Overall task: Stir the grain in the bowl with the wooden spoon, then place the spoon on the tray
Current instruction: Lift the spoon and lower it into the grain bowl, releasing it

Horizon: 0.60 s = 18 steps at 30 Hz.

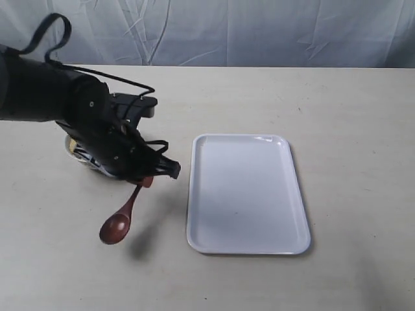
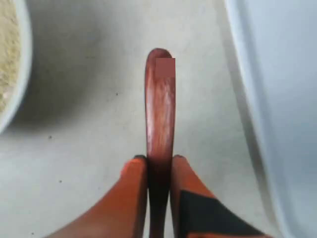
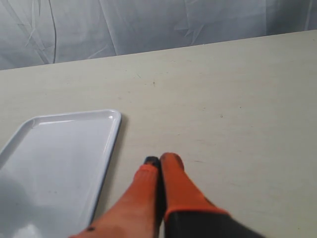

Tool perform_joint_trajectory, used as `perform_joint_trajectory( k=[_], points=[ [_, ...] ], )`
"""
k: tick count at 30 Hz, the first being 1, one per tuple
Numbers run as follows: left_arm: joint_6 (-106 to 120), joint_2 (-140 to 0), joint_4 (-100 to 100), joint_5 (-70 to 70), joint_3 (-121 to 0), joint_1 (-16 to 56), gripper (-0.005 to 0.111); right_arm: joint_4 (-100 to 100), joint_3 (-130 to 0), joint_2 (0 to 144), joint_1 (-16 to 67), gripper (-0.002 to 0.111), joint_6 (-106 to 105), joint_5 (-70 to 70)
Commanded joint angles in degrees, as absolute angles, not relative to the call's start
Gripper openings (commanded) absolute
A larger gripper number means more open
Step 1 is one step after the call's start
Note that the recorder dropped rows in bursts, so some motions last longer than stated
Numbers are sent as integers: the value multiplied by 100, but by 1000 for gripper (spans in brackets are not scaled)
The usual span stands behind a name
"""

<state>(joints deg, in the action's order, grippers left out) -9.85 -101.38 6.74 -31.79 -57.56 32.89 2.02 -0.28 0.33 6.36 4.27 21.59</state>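
My left gripper (image 1: 146,181) (image 2: 159,159) is shut on the handle of the dark reddish-brown wooden spoon (image 1: 120,220) (image 2: 160,106). The spoon hangs above the table, its oval bowl pointing down toward the front left, between the bowl and the tray. The white bowl (image 1: 76,153) (image 2: 19,94) is mostly hidden behind the left arm; yellow-tan grain (image 2: 7,54) shows inside it in the left wrist view. The white rectangular tray (image 1: 246,193) (image 2: 282,89) (image 3: 54,163) lies to the right of the spoon. My right gripper (image 3: 162,159) is shut, holding nothing, over bare table beside the tray.
The beige table (image 1: 350,116) stretches wide to the right of the tray. A wrinkled grey cloth backdrop (image 1: 259,29) hangs behind the far table edge. The black left arm and its cables (image 1: 58,97) fill the left side of the scene.
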Motion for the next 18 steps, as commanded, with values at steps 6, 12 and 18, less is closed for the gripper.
perform_joint_trajectory(
  k=[6, 12, 18],
  points=[
    [-1050, -9006, 647, -2366, -6006, 3014, 0, 216, 0, 0, 603, 2, 405, 2087],
    [-1246, -8966, 1412, -1771, -6004, 2063, 0, 216, 0, 0, 603, 2, 405, 2087],
    [-1643, -8966, 2237, -1045, -6004, 1325, 0, 216, 0, 0, 603, 2, 405, 2077]
  ],
)
